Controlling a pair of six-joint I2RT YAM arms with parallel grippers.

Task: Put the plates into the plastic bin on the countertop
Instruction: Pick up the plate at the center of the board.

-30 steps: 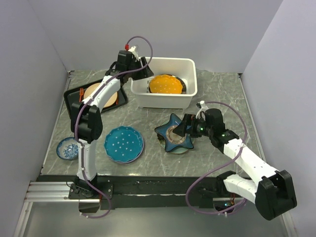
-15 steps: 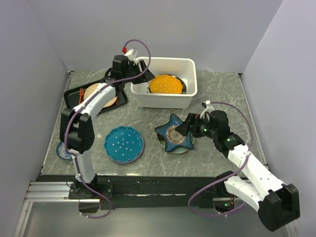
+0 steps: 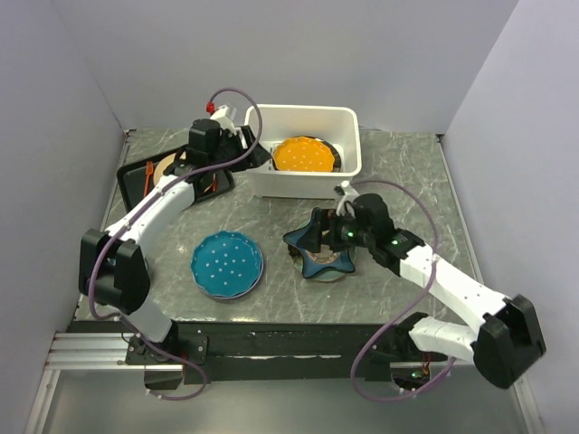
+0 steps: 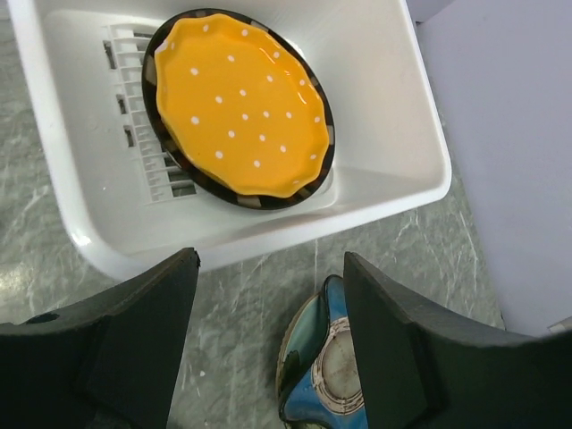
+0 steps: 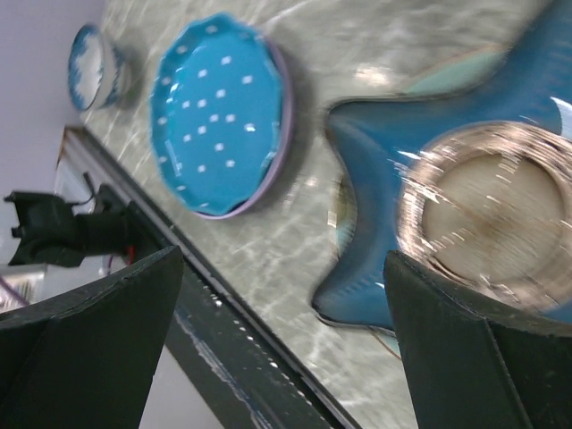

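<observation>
- Plates are what gets moved here: the right gripper (image 5: 281,268) hangs low over the navy star-shaped plate (image 5: 375,223), its fingers (image 5: 98,340) spread wide with nothing between them
- Across the scene, the left gripper (image 4: 268,268) hovers just outside the white plastic bin (image 4: 393,170), fingers apart and empty
- Inside the bin, an orange scalloped plate (image 4: 237,103) lies on a dark-rimmed plate (image 4: 317,174)
- Outside it, on the grey tabletop (image 3: 407,172), lie the navy star-shaped plate and, near it, a blue dotted plate (image 3: 226,264)
- The step in hand looks like a reach for the blue dotted plate; it lies flat, so the fingers would need to straddle one raised edge before closing
- Only the right wrist view shows a small blue bowl (image 5: 89,63) beyond the dotted plate; overhead, the left arm (image 3: 154,212) covers that spot
- Only the overhead view shows a black tray (image 3: 136,176) left of the bin
</observation>
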